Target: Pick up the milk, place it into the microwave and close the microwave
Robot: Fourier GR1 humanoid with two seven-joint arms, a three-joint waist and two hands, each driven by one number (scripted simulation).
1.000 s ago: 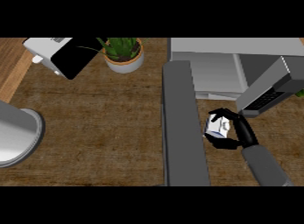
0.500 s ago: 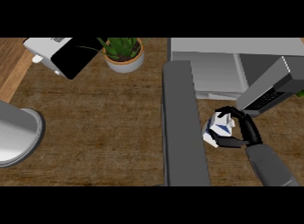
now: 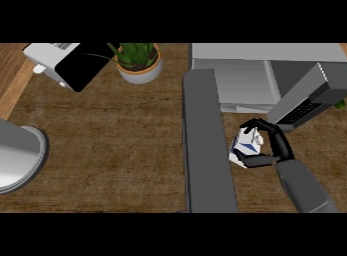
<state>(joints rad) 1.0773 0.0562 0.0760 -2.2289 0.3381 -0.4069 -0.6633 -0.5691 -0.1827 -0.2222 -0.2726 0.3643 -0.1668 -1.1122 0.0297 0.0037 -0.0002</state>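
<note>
The milk carton [image 3: 244, 148], white with a blue mark, is in my right hand [image 3: 270, 144], whose fingers and thumb curl round it. It sits just right of the open microwave door [image 3: 205, 145], which runs as a long grey bar down the middle of the view. The microwave [image 3: 231, 82] stands at the top right with its pale cavity open. Its dark control panel [image 3: 309, 102] lies just beyond my hand. My left hand does not show.
A white and black toaster [image 3: 61, 65] stands at the top left, with a potted plant [image 3: 137, 64] beside it. A large grey round object [image 3: 6, 160] fills the left edge. Brown counter [image 3: 109, 150] lies between it and the door.
My right hand has shifted a little away from me, toward the microwave's front, carrying the milk carton with it. The door has not moved.
</note>
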